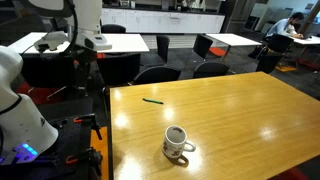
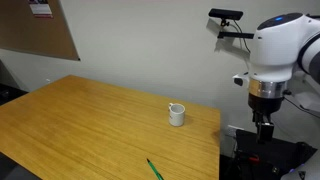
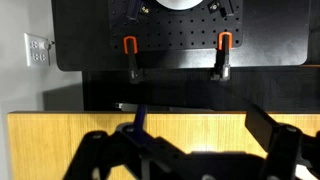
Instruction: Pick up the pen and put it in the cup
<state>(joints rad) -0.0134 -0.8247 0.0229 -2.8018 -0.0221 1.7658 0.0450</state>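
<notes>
The dark green pen (image 1: 152, 100) lies flat on the wooden table (image 1: 240, 110), toward its far left part; it also shows near the bottom edge in an exterior view (image 2: 153, 169). The white mug (image 1: 178, 143) stands upright, nearer the front; it shows in both exterior views (image 2: 177, 114). My gripper (image 2: 262, 128) hangs pointing down beyond the table's end, apart from both things. In the wrist view its dark fingers (image 3: 200, 140) stand wide apart with nothing between them. Pen and mug are out of the wrist view.
A black mounting plate with two orange-topped clamps (image 3: 175, 40) sits past the table's end. Black chairs (image 1: 155, 73) and white tables (image 1: 110, 42) stand behind. A cork board (image 2: 35, 25) hangs on the wall.
</notes>
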